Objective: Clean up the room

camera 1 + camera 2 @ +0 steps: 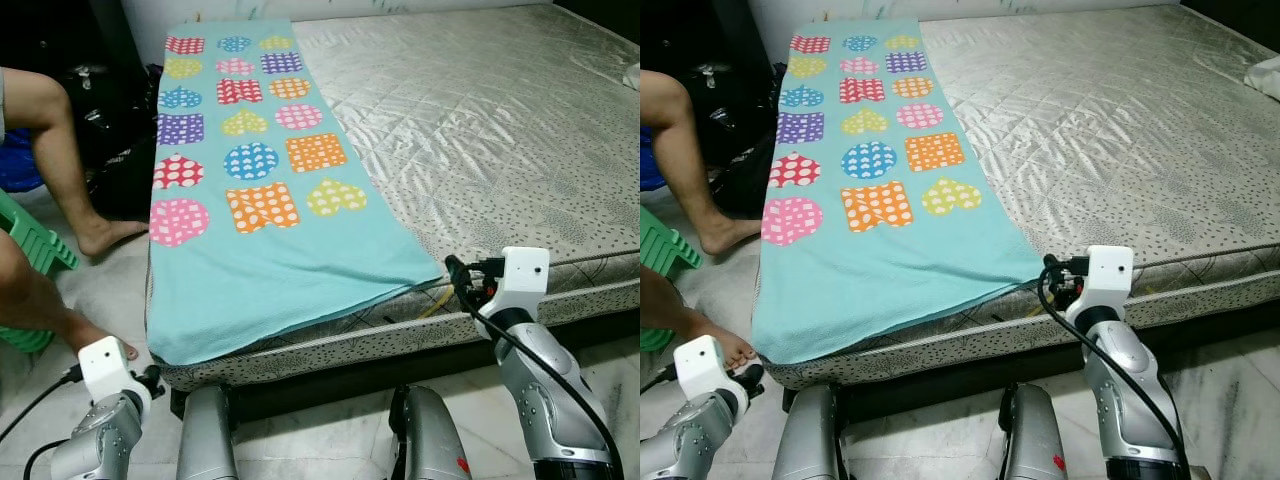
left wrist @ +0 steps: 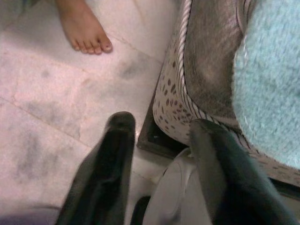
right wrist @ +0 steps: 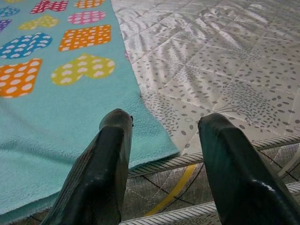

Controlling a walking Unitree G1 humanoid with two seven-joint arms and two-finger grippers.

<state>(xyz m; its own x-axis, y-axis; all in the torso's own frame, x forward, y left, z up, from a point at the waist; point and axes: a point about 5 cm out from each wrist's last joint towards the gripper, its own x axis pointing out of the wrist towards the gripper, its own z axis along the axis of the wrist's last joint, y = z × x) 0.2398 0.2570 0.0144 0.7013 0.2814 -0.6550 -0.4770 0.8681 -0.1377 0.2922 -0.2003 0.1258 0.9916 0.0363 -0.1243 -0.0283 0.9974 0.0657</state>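
A turquoise blanket (image 1: 270, 240) with coloured polka-dot shapes lies spread along the left part of a bare quilted mattress (image 1: 500, 130), its near end hanging over the mattress edge. My right gripper (image 3: 164, 122) is open, held just before the mattress edge at the blanket's near right corner (image 3: 159, 145), with nothing between its fingers. My left gripper (image 2: 161, 126) is open too, low by the bed's front left corner (image 2: 187, 112), above the floor.
A person sits at the left, with legs (image 1: 60, 170) and bare feet (image 2: 86, 28) on the pale tiled floor (image 2: 56, 103) beside the bed. A green plastic stool (image 1: 35, 245) and dark bags (image 1: 110, 110) stand there as well. A white pillow (image 1: 1265, 75) lies far right.
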